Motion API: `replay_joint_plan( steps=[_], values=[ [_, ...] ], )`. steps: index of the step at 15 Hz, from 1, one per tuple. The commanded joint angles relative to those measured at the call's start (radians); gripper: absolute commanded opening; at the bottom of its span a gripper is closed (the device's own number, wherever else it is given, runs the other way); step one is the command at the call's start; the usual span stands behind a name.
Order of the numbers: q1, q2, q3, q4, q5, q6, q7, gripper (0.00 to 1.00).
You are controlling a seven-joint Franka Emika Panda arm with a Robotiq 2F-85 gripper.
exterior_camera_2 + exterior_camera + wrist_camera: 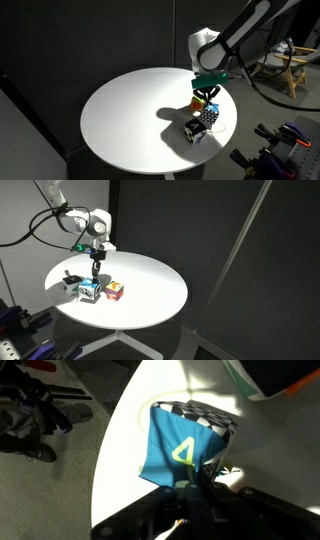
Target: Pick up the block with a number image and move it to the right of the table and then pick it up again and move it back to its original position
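Observation:
The block with a number image (180, 450) shows a light blue face with a yellow-green 4 in the wrist view. My gripper (192, 488) is shut on its near edge. In both exterior views the gripper (97, 272) (208, 95) points straight down over the cluster of cubes, with the blue block (212, 108) (91, 284) between its fingers. Whether the block is lifted off the round white table (150, 285) (130, 110) I cannot tell.
A white cube with black markings (89, 294) (195, 130) stands right by the held block. A red-and-yellow cube (114, 290) (199, 101) stands beside them. A small dark object (68, 278) lies near the table edge. A wooden chair (295, 65) stands off the table.

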Motion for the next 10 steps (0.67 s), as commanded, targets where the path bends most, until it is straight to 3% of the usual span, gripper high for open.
replay_joint_plan(
  steps=[1, 2, 10],
  values=[
    [0.003, 0.040, -0.001, 0.050, 0.035, -0.029, 0.019, 0.29],
    [0.005, 0.047, -0.003, 0.053, 0.035, -0.029, 0.021, 0.32],
    [0.012, 0.042, -0.003, 0.030, 0.007, -0.012, -0.033, 0.95]
  ],
)
